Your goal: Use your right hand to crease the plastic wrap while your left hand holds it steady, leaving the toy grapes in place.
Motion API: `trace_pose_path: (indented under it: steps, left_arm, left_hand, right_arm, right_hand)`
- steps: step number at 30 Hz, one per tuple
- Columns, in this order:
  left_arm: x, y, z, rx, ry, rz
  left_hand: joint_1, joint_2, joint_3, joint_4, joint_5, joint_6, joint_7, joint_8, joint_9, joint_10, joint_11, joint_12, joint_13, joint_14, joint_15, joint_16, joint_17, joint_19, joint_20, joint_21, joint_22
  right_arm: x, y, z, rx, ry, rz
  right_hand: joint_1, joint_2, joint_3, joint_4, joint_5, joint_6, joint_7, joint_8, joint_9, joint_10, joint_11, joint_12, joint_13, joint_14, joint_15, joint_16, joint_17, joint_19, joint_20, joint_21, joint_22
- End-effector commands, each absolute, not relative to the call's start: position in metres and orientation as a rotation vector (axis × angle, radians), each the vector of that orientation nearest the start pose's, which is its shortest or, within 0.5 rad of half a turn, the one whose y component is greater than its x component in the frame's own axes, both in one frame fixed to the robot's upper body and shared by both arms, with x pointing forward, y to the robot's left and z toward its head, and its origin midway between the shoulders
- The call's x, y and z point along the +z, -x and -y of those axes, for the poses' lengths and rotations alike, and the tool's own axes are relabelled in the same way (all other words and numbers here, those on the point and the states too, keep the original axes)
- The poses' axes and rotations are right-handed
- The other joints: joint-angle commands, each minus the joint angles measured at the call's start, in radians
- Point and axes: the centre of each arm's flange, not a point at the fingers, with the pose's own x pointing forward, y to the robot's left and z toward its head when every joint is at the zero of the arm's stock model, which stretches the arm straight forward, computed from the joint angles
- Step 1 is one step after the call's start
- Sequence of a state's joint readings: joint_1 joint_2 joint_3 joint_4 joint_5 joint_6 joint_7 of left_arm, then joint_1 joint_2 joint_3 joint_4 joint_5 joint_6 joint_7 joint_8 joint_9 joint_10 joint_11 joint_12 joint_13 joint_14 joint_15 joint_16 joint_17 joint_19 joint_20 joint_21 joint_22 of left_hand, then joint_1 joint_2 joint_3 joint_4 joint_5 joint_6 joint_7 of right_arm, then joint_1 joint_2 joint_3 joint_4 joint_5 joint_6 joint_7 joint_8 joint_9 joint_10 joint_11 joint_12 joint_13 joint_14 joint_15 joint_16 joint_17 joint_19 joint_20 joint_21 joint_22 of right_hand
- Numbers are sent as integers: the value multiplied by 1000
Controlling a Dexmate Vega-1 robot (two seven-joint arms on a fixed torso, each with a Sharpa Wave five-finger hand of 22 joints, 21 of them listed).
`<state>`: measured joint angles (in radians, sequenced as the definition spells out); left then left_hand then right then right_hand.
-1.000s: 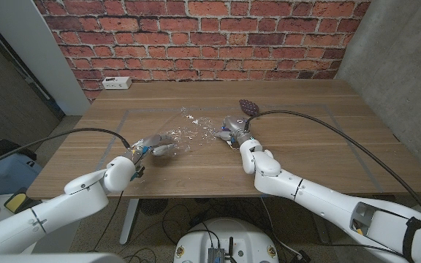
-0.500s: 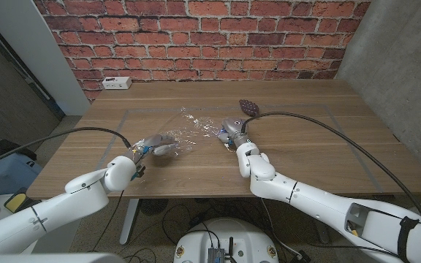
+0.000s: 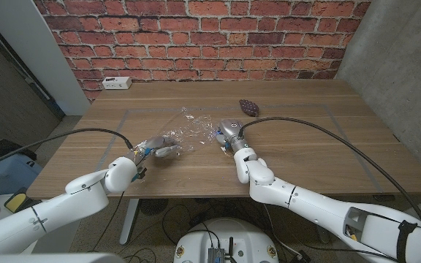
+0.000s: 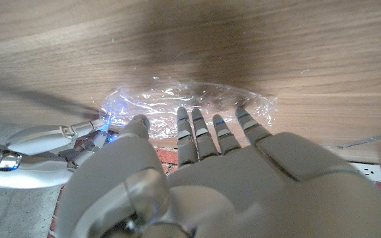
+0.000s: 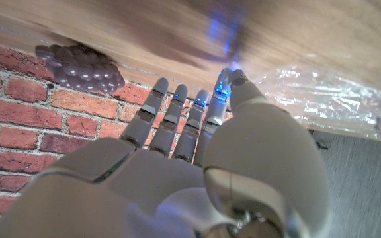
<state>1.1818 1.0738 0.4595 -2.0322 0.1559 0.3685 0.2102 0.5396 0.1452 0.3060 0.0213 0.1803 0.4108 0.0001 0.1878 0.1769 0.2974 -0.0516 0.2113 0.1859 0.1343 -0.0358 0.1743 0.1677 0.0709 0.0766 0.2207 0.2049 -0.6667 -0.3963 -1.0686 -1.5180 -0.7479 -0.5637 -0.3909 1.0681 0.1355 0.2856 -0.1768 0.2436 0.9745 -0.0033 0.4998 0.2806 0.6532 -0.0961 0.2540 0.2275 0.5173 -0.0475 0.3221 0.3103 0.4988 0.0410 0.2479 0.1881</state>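
Note:
A crumpled sheet of clear plastic wrap (image 3: 191, 128) lies on the wooden table (image 3: 305, 150), left of centre. My left hand (image 3: 158, 146) reaches to its near left edge; in the left wrist view its fingers (image 4: 197, 129) are stretched out with their tips at the wrap (image 4: 177, 99). At the wrap's right edge is my right hand (image 3: 230, 132), fingers extended and gripping nothing. The dark purple toy grapes (image 3: 250, 108) lie just beyond and right of that hand, off the wrap. The right wrist view has the grapes (image 5: 81, 66) ahead of my right hand (image 5: 177, 152) and the wrap (image 5: 323, 92) to one side.
A white power strip (image 3: 115, 82) sits at the table's far left edge by the brick wall. A black cable (image 3: 320, 120) arcs over the table's right half from my right arm. Grey tape lines mark a rectangle on the tabletop.
My right forearm has swung left while its hand stayed at the wrap's right edge. The wrap looks slightly more bunched. The left hand has barely moved.

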Motion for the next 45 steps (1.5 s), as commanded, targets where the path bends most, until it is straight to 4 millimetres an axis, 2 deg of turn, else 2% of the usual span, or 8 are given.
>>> trace_pose_path:
  steps: [1,8,15,31,45]
  left_arm:
    - [-92,-538,-288,-29,-1217,362]
    - [-91,-539,-287,-27,-1219,363]
    - [-89,-539,-288,-22,-1220,365]
    - [-86,-541,-288,-26,-1221,363]
    - [-90,-539,-288,-23,-1216,359]
  left_hand:
    - [-7,2,3,8,-2,4,-5,-2,0,5,3,0,4,4,-22,5,1,-8,6,3,-1]
    - [-9,2,4,7,-1,2,-6,-3,0,5,2,-1,3,5,-22,5,1,-8,8,3,-1]
    - [-11,2,6,5,-1,2,-6,-3,0,6,4,-1,3,5,-23,4,0,-8,7,3,-1]
    - [-14,0,9,0,0,1,-6,-4,0,4,1,-3,3,7,-25,3,0,-9,8,4,-2]
    - [-17,-2,11,-4,0,0,-4,-4,0,5,1,-4,3,6,-27,3,-1,-10,8,4,-3]
  right_arm:
    - [-76,-597,33,-267,1269,895]
    - [-70,-595,32,-298,1236,982]
    - [-67,-592,24,-255,1252,1066]
    - [-60,-577,7,-185,1205,1197]
    - [-59,-560,-2,-160,1142,1282]
  right_hand:
    - [20,4,17,6,-13,16,14,11,-1,48,1,17,5,62,-153,20,-4,14,-4,9,2]
    - [30,5,31,10,-26,24,28,24,4,84,5,28,12,130,-158,38,-6,58,-9,26,3]
    - [36,5,38,10,-31,25,32,28,4,106,1,35,15,157,-165,44,-5,67,-11,30,3]
    - [48,1,48,9,-40,26,44,38,12,121,1,40,20,177,-169,47,-2,68,-14,30,3]
    - [49,-1,46,12,-46,18,48,43,19,122,-2,39,24,180,-166,55,11,68,-19,30,3]
